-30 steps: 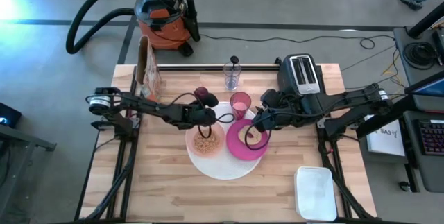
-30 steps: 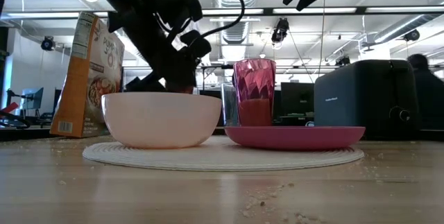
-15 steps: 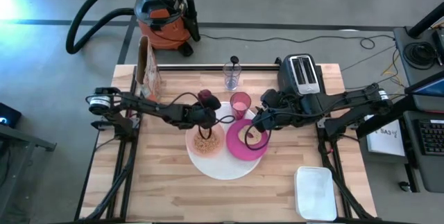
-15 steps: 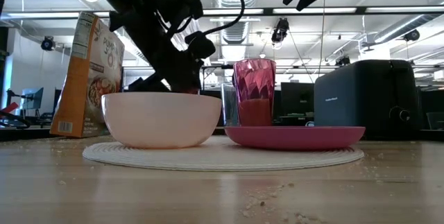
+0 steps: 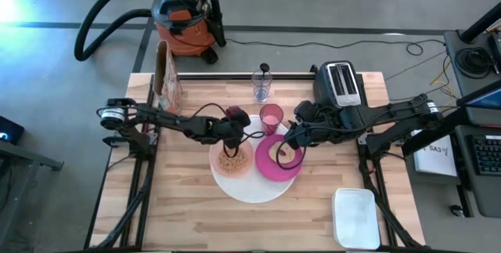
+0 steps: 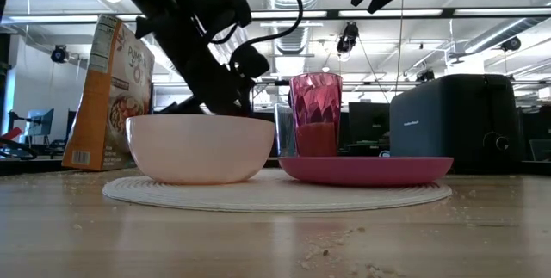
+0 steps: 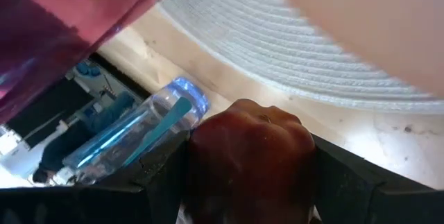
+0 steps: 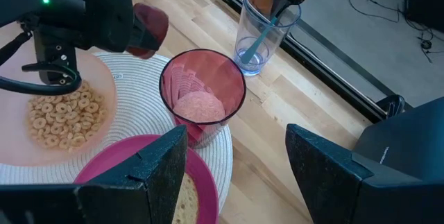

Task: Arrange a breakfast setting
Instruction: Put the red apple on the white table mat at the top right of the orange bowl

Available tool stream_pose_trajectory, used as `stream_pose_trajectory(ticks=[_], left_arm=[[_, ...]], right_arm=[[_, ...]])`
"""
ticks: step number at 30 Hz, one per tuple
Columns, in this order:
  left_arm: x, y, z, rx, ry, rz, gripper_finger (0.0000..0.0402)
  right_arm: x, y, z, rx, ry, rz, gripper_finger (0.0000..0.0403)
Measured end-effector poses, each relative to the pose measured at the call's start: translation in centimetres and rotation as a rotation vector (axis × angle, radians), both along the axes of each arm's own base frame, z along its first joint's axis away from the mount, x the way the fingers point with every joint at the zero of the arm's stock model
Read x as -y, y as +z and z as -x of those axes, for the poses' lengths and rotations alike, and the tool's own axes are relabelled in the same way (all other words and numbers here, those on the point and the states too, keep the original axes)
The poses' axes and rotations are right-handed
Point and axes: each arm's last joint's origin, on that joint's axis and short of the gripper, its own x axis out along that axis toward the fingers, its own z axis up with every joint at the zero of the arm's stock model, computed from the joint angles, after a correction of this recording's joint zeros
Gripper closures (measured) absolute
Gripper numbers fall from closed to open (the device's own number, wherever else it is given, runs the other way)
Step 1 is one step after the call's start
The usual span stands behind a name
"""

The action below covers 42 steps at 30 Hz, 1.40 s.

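A large white round plate (image 5: 249, 189) carries a pale pink bowl (image 5: 232, 160) of cereal rings and a magenta plate (image 5: 279, 164) with a toasted piece on it. A translucent pink cup (image 8: 202, 96) stands behind them. Farther back stands a clear glass (image 8: 260, 33) with a teal-handled spoon (image 8: 267, 30) upright in it. My left gripper (image 5: 235, 117) is shut on a dark red round fruit (image 7: 250, 151), just beyond the bowl's far rim. My right gripper (image 8: 232, 175) is open and empty, above the magenta plate. My left gripper pinches the dark red fruit by its two opposite sides (image 7: 198, 161) between its two fingers (image 7: 156, 175). It comes from the table's left, slanting down. The fruit (image 8: 149, 30) is clear of the table, beside the bowl's far rim and left of the pink cup.
A cereal box (image 5: 165, 77) stands at the far left and a black toaster (image 5: 338, 85) at the far right. A white container (image 5: 356, 218) lies near the front right corner. An orange-and-black shop vacuum (image 5: 184, 14) stands on the floor beyond the far edge.
My left gripper has carried the dark red fruit a little toward the table's right and near edges, closer to the bowl and the pink cup. It has stayed shut on the fruit.
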Motion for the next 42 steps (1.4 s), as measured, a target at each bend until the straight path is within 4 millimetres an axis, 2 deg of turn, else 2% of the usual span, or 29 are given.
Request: stream_pose_trajectory(ticks=[10, 18, 26, 34, 42], left_arm=[[-0.3, -2.0, -0.5, -0.051, 0.023, -0.022, 0.0165], [-0.5, -2.4, -1.7, -0.028, 0.041, -0.043, 0.0163], [-0.7, -2.6, -1.7, -0.031, 0.03, -0.016, 0.0132], [-0.7, -2.6, -1.7, -0.021, 0.039, -0.007, 0.0125], [-0.7, -2.6, -1.7, -0.002, 0.057, 0.001, 0.0071]], right_arm=[[0.0, 0.0, 0.0, 0.001, 0.0, 0.0, 0.017], [0.0, 0.1, -0.2, 0.024, 0.0, -0.005, 0.017], [0.0, 0.1, -0.2, 0.029, 0.0, -0.006, 0.017], [-0.1, 0.1, -0.3, 0.034, 0.0, -0.007, 0.017], [-0.1, 0.2, -0.4, 0.044, 0.0, -0.009, 0.017]])
